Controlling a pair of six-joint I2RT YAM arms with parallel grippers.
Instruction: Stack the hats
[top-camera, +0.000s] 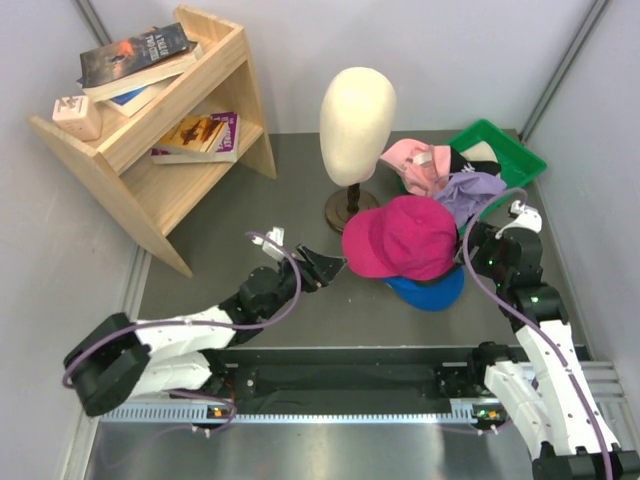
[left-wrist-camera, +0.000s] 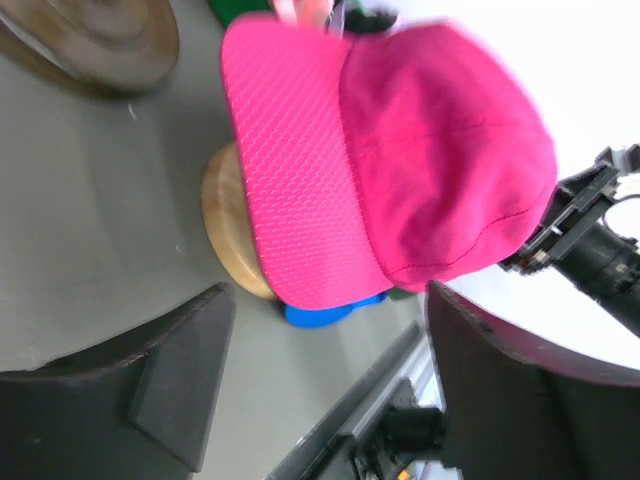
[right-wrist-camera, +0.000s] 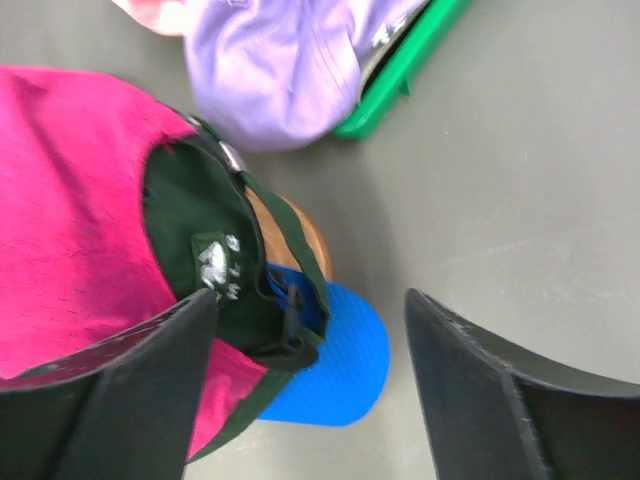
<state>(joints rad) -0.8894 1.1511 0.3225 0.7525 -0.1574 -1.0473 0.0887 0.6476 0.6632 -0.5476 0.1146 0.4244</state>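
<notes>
A magenta cap sits on top of a blue cap over a round wooden stand in mid-table. It fills the left wrist view and shows its dark green lining in the right wrist view, with the blue brim below. A lavender cap, a light pink cap, a black cap and a cream hat lie in and by the green tray. My left gripper is open and empty, left of the magenta cap. My right gripper is open, right of it.
A cream mannequin head on a dark wooden base stands behind the caps. A wooden shelf with books is at the back left. Grey walls close the sides and back.
</notes>
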